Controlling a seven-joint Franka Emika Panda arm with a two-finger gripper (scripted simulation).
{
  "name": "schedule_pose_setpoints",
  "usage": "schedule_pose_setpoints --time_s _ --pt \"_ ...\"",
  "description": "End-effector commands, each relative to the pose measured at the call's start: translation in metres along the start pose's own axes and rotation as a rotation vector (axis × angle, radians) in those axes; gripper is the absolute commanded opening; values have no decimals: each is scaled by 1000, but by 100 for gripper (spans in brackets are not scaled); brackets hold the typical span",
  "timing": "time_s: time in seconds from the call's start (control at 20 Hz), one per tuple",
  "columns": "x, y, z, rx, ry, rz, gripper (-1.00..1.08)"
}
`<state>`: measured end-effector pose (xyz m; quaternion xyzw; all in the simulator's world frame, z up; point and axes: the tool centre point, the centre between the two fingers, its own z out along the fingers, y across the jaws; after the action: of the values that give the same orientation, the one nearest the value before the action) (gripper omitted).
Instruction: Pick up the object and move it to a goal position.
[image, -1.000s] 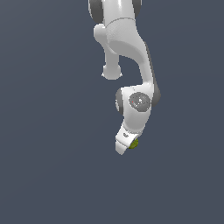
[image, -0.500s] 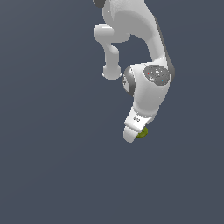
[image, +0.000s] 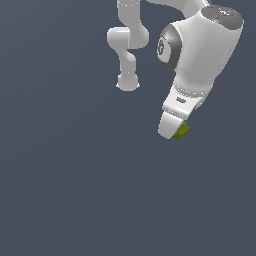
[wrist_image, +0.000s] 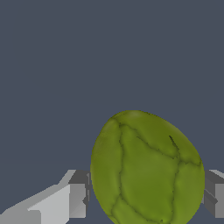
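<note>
Ext. view: white Panda arm (image: 200, 55) comes in from the top of the frame, big grey-capped joint toward the exterior view's right, wrist angled down and toward the exterior view's left. Hand (image: 172, 131) is at the arm's low end, tip pointing down. Olive-green object (image: 181, 129) shows at the hand's tip, mostly hidden behind the white finger body; only a small rounded bit pokes out on the exterior view's right side, plus a thin green sliver at the other edge. Background is plain dark grey-blue w/ no visible edges or corners, so can't place the object against any surface edge, and can't tell from this view if it is lifted or resting. Arm's base link (image: 128, 82) sits further back, near top centre.

Wrist view: object (wrist_image: 146, 168) fills the space between the two fingers (wrist_image: 72, 199), close to the camera. Egg-like, bumpy, yellow-green w/ darker crack-like lines. Finger pads press it on both sides; the far-side finger is only partly in frame. Hand is clenched on the object, gripping it at its flanks. Behind it, the same flat grey-blue, no other items.
</note>
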<state>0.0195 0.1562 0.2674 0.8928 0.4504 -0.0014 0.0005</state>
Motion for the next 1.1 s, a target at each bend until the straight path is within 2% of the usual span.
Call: schedule_pose_setpoints --time_s 0.0,0.6,1.05 --pt "5 -10 -30 -1 1 0 -100" --pt "28 -50 -159 0 3 1 -100" --pt "40 -66 -216 0 3 2 -100"
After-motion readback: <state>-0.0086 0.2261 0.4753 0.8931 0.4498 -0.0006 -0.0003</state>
